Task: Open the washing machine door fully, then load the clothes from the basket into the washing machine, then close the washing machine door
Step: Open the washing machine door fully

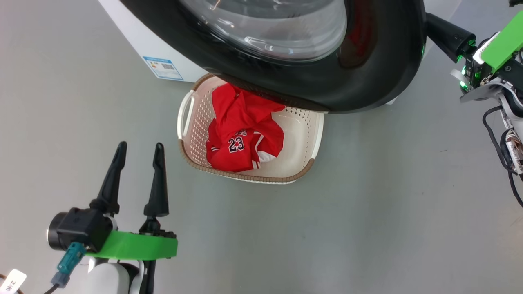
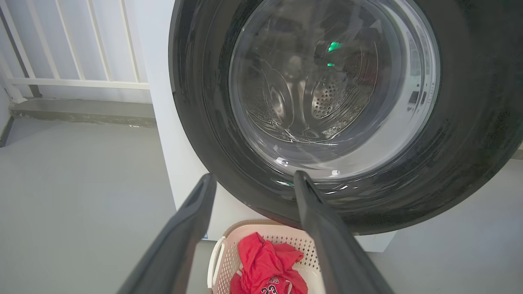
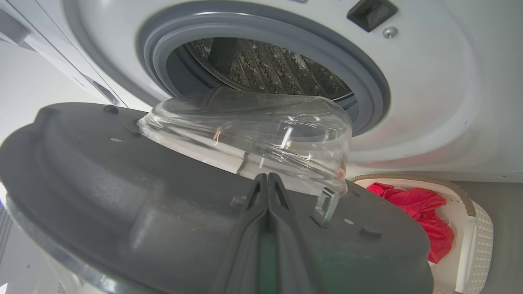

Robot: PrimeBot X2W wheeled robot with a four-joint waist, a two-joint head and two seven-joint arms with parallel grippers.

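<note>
Place: a laundry corner.
Shown by: a white washer (image 3: pixel 425 98) set on a bare grey floor (image 1: pixel 388 228).
Backdrop: a white railing (image 2: pixel 77 83) is seen behind.

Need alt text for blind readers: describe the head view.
A large round glossy black washing machine door overhangs a cream perforated plastic basket holding bright red clothes, a number 23 jersey on top. The left gripper stands open at lower left.

Head cam: steep look down onto basket (image 1: pixel 195 134). Left wrist: faces washing machine door (image 2: pixel 196 102) front, mid-range. Right wrist: tight behind it. All share basket.
</note>
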